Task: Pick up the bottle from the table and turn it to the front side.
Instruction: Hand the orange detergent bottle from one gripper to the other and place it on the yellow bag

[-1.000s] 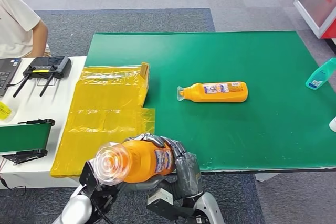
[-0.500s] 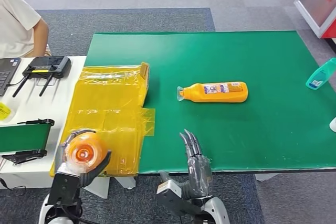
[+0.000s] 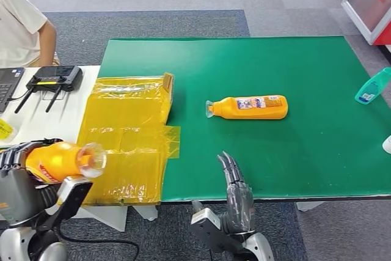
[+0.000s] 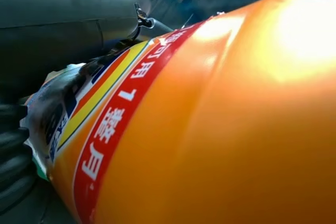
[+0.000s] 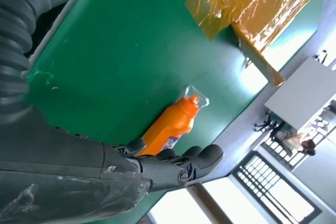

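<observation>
Left hand [image 3: 18,181] is wrapped round the orange bottle [image 3: 57,160], held off the table's near-left edge, cap pointing right. Right hand [image 3: 237,194] hangs empty, fingers extended. Rigid plastic, probably slick (glossy label), so grip mid-body, not the narrow neck.

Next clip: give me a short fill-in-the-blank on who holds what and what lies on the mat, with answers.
1. The held orange bottle is in the robot's ____ hand.
2. The right hand holds ____.
3. The second orange bottle lies on its side on the ____ mat.
4. Its cap points toward the ____ plastic sheet.

Answers: left; nothing; green; yellow
</observation>
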Controlling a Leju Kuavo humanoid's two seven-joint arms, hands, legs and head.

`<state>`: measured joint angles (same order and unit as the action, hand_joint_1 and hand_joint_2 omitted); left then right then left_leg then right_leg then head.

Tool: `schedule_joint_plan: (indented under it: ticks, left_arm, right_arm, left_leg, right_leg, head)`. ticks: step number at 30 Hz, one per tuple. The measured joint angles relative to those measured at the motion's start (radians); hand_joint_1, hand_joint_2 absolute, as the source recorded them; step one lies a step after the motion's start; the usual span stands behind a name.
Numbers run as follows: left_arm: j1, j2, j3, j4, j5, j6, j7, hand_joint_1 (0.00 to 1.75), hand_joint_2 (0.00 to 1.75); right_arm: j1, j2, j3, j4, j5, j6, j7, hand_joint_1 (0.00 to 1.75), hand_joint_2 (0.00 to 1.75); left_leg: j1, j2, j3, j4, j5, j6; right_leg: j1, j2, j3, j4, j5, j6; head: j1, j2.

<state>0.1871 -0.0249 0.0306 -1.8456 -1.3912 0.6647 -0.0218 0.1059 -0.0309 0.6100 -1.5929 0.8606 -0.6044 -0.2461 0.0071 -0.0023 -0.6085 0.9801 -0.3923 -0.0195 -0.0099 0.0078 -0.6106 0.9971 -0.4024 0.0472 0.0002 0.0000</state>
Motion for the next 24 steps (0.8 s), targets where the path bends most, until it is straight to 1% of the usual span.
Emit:
schedule_joint_plan:
  ticks: [1,3,6,10,13,16,20,24]
  left_arm:
    - [-0.024,0.014,0.005,0.034,-0.072,0.000,0.007,1.75,1.75]
    - [-0.078,0.045,-0.001,0.116,-0.143,-0.017,0.015,1.75,1.75]
    - [-0.168,0.082,-0.034,0.245,-0.163,-0.065,0.035,1.75,1.75]
    - [-0.294,0.111,-0.111,0.381,-0.176,-0.158,0.057,1.75,1.75]
    - [-0.376,0.121,-0.170,0.467,-0.171,-0.206,0.065,1.75,1.75]
    - [-0.437,0.125,-0.216,0.536,-0.158,-0.234,0.071,1.75,1.75]
    - [-0.492,0.118,-0.254,0.617,-0.126,-0.257,0.082,1.75,1.75]
    - [-0.524,0.103,-0.274,0.676,-0.102,-0.286,0.086,1.75,1.75]
  right_arm:
    - [-0.001,0.000,0.001,0.000,-0.008,0.009,-0.012,0.00,1.75]
    - [-0.004,0.000,0.002,0.002,-0.018,0.026,-0.030,0.00,1.75]
    - [-0.009,0.000,0.006,0.007,-0.023,0.051,-0.050,0.00,1.75]
    - [-0.018,0.000,0.011,0.012,-0.033,0.072,-0.072,0.00,1.75]
    - [-0.022,0.000,0.011,0.016,-0.038,0.079,-0.081,0.00,1.75]
    - [-0.024,0.000,0.012,0.020,-0.045,0.088,-0.087,0.00,1.75]
    - [-0.031,0.000,0.016,0.027,-0.052,0.099,-0.094,0.00,1.75]
    - [-0.034,0.000,0.019,0.032,-0.058,0.106,-0.101,0.00,1.75]
  left_leg:
    - [0.000,0.000,0.000,0.000,0.000,0.000]
    - [0.000,0.000,0.000,0.000,0.001,0.000]
    - [0.000,0.000,0.000,0.000,0.002,0.000]
    - [0.000,0.000,-0.001,0.000,0.004,0.001]
    - [0.000,0.000,-0.001,0.000,0.004,0.001]
    - [0.000,0.000,-0.001,0.000,0.004,0.001]
    - [0.000,0.000,-0.001,0.000,0.004,0.001]
    - [0.000,0.000,-0.001,0.000,0.004,0.001]
  right_leg:
    - [0.000,0.000,0.000,0.000,0.000,0.000]
    - [0.000,0.000,0.000,0.000,0.001,-0.001]
    - [0.000,0.000,-0.001,0.000,0.002,-0.001]
    - [0.000,0.000,0.000,0.000,0.004,0.000]
    - [-0.001,0.000,0.000,0.000,0.005,0.001]
    - [-0.001,0.000,-0.001,0.000,0.005,0.001]
    - [-0.001,0.000,-0.001,0.000,0.005,0.001]
    - [0.000,0.000,-0.001,0.000,0.004,0.001]
  head:
    - [0.000,0.000]
    - [0.000,0.000]
    - [0.000,0.000]
    - [0.000,0.000]
    - [0.000,0.000]
    - [0.000,0.000]
    - [0.000,0.000]
    - [0.000,0.000]
